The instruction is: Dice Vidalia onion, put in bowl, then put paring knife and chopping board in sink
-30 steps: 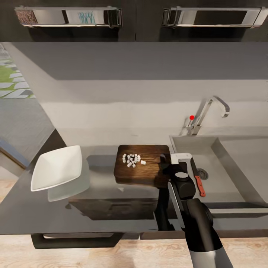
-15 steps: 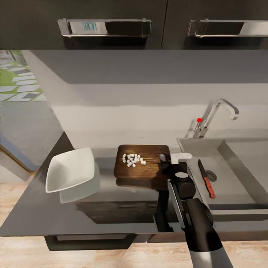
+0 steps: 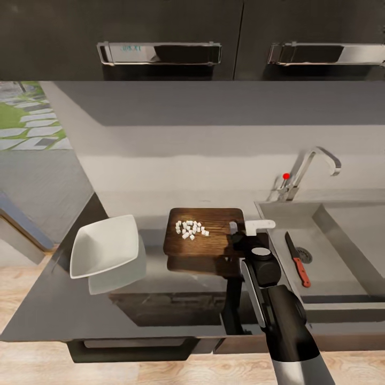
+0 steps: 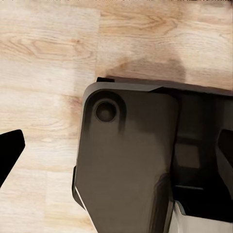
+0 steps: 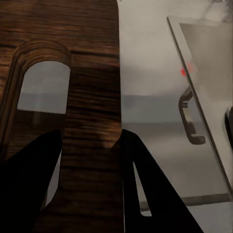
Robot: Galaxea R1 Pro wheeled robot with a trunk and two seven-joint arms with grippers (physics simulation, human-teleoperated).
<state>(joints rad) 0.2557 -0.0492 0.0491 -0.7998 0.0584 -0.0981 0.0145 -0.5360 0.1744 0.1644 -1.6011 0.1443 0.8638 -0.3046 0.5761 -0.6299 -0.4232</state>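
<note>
My right gripper [image 3: 238, 231] is shut on the right end of the chopping board [image 3: 206, 236], which hangs just above the countertop [image 3: 59, 305] with its reflection underneath. In the right wrist view the gripper [image 5: 91, 137] clamps the wood strip between the slot handle [image 5: 42, 92] and the board's end. Several white cubes of diced onion [image 3: 191, 229] lie on the board's left half. The white bowl [image 3: 105, 252] stands left of the board. The paring knife [image 3: 297, 260] lies in the sink [image 3: 334, 227] near the drain. My left gripper [image 4: 116, 150] hangs open over the robot's base.
The chrome faucet [image 3: 310, 168] with its red knob stands behind the sink. Dark upper cabinets with steel bar handles [image 3: 159, 53] hang above the backsplash. Left of the countertop's end the light wood floor [image 3: 21, 289] shows.
The whole picture has shifted, so the camera has moved. The board and right gripper keep their place in the picture, while the bowl now sits nearer the board and the sink slightly farther.
</note>
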